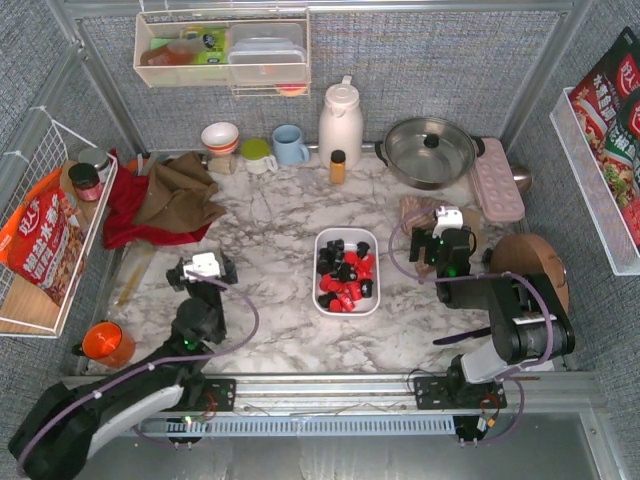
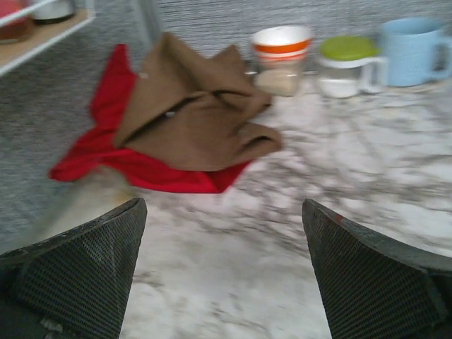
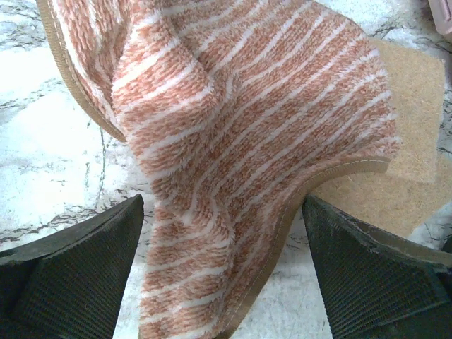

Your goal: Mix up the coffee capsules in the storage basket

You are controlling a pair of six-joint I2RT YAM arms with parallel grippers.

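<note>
Dead centre of the marble table, between the two arms, sits the storage basket with the coffee capsules piled inside, red and black all jumbled. From overhead they're too small and overlapped for me to count, and only the top view catches them.

Left gripper hangs off to the basket's left, well apart from it, jaws spread wide with nothing between them. Its wrist view is pretty smeared: a brown cloth lying on a red cloth, and behind them an orange-banded bowl, a green-lidded jar and a blue mug clipped by the frame edge.

Right gripper is on the basket's other side, equally wide open and empty, hovering over a pink striped towel with a tan mat peeking out beneath. From the top the gripper hides most of that towel.

Writing-wise: the orange bag in the left wire rack has white Chinese characters, too small to read. The red and green packets on the right have Chinese print too, cut off by the frame.
</note>
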